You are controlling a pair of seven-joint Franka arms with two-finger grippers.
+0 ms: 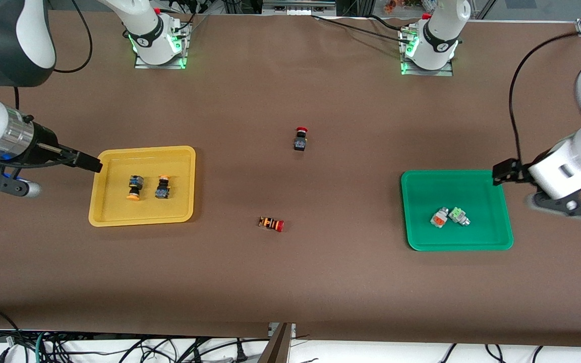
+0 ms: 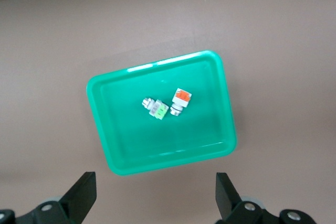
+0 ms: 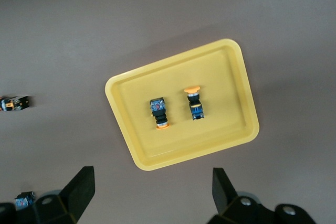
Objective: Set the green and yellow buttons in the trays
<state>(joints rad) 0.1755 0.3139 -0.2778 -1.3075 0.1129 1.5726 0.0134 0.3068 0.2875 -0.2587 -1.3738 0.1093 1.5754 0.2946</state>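
Yellow tray point(image 1: 100, 201): toward right arm's end, holding two orange-capped buttons point(image 1: 134, 187).
Green tray point(image 1: 492, 241): toward left arm's end, holding two white buttons point(image 1: 438, 218).
Right gripper point(image 3: 152, 192): over yellow tray's outer edge, fingers wide, empty.
Left gripper point(image 2: 156, 195): over green tray's outer edge, fingers wide, empty.

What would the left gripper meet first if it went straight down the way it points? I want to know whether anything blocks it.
The left gripper, fingers open, looks aimed near the green tray rim; it would probably meet that rim or bare table, though depth is unclear.

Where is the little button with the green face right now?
The green-faced button lies in the green tray, toward the left arm's end of the table, right beside the orange-faced button.
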